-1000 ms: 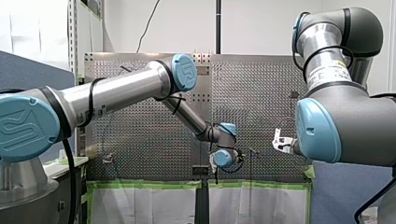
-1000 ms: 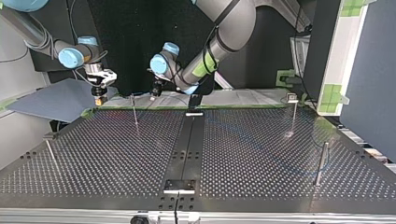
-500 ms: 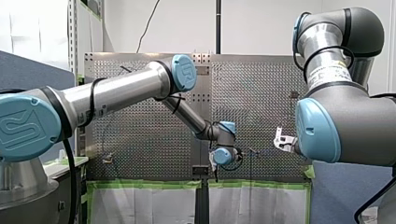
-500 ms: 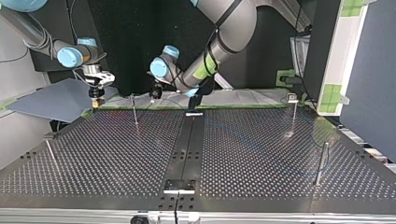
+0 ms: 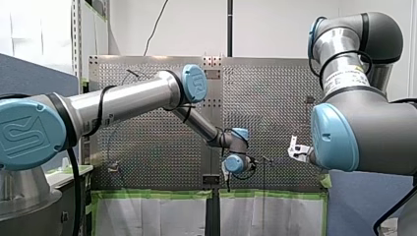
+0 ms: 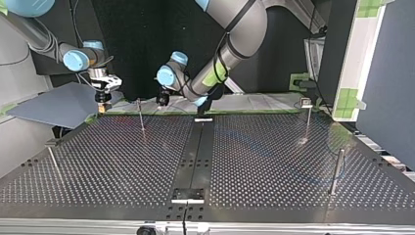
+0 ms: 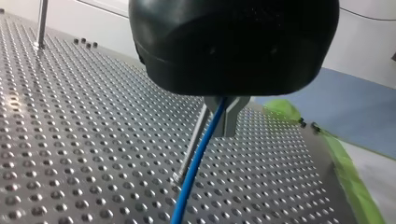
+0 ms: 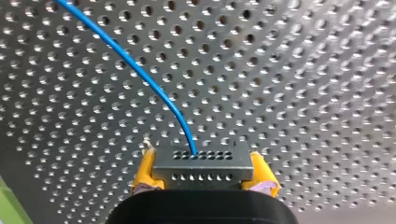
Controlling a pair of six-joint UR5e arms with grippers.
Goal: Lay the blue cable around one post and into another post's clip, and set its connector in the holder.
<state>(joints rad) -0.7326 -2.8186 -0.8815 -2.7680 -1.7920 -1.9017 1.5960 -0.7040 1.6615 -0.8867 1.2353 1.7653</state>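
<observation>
You'll see my right gripper clamped w/ yellow pads on the connector. The blue cable leaves its face & arcs ahead over the perforated table. My left gripper has its metal fingers pinched on the cable, which hangs below them, just beside a post.

In the front view I see a plain, evenly lit white wall at the back. A dark pole runs up it and a thin black cord hangs down it. A blue partition stands at that view's left. The perforated table has green tape along one edge. The top view shows me a black backdrop and a dark blue screen at its right.
</observation>
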